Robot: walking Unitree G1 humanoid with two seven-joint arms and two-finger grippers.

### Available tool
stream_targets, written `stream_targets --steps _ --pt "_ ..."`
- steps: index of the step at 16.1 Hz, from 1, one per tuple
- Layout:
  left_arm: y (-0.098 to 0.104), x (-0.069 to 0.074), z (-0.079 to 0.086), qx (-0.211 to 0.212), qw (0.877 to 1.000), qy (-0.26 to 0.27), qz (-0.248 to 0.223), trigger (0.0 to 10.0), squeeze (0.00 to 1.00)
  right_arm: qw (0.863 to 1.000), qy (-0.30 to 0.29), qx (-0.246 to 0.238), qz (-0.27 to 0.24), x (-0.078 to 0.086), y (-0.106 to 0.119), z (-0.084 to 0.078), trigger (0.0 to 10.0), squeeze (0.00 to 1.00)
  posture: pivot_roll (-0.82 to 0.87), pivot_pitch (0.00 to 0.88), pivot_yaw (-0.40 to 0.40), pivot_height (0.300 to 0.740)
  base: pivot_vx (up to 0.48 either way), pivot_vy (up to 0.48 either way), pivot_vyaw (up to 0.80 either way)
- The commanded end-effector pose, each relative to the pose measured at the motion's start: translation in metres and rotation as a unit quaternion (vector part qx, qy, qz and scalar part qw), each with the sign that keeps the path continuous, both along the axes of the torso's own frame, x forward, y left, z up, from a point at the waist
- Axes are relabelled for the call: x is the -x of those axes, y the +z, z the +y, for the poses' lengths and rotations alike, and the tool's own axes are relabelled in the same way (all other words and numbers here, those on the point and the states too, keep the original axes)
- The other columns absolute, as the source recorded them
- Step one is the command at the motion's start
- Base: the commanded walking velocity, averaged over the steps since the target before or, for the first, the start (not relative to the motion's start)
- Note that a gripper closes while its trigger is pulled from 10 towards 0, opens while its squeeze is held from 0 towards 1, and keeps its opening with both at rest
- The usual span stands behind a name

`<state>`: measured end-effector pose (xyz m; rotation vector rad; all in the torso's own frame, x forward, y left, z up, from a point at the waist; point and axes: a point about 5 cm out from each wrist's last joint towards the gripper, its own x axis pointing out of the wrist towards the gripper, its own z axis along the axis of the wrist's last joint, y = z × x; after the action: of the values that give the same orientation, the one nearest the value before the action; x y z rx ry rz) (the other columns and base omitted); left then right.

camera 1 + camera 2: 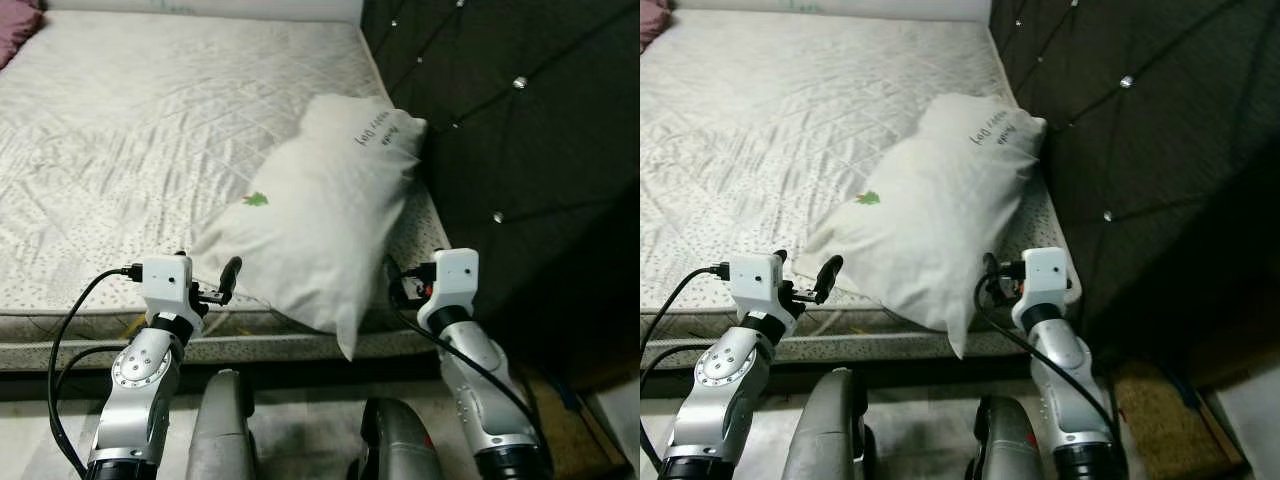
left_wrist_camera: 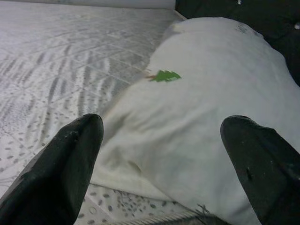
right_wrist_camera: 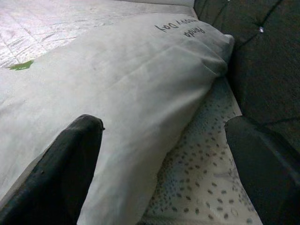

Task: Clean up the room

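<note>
I have both end effectors spread open at the near edge of the bed, with nothing held in either. The white pillow lies just ahead of my left end effector and my right end effector, overhanging the mattress edge between them, its far end against the dark headboard.

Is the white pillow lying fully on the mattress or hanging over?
Hanging over: the pillow lies flat along the mattress, but one corner sticks out past its front edge.

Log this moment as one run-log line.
left gripper: open, at pillow's near left edge | right gripper: open, at its right side | pillow: white, on mattress, against dark headboard, corner overhanging
</note>
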<state>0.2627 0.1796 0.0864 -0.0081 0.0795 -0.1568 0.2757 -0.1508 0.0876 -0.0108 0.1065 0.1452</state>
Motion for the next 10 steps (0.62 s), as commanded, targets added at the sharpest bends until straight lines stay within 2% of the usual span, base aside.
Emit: stream_targets --steps 1,8,10 --pt "0.0044 -0.0019 -0.0009 0.000 1.000 -0.002 -0.011 10.0 0.00 1.000 0.005 -0.003 -0.014 -0.0029 0.0076 0.0009 10.0 0.00 -0.02 0.095 -0.048 0.627 0.315 0.000 0.00" --pt "0.0033 -0.0022 -0.0016 0.001 1.000 -0.002 -0.011 10.0 0.00 1.000 0.012 -0.009 -0.022 -0.0045 0.0092 -0.0002 10.0 0.00 -0.02 0.094 -0.052 0.627 0.318 0.000 0.00" --pt "0.0041 -0.0025 -0.0032 0.007 1.000 -0.007 -0.015 10.0 0.00 1.000 0.014 -0.011 -0.024 -0.0044 0.0094 -0.0001 10.0 0.00 -0.02 0.094 -0.052 0.627 0.000 0.000 0.00"
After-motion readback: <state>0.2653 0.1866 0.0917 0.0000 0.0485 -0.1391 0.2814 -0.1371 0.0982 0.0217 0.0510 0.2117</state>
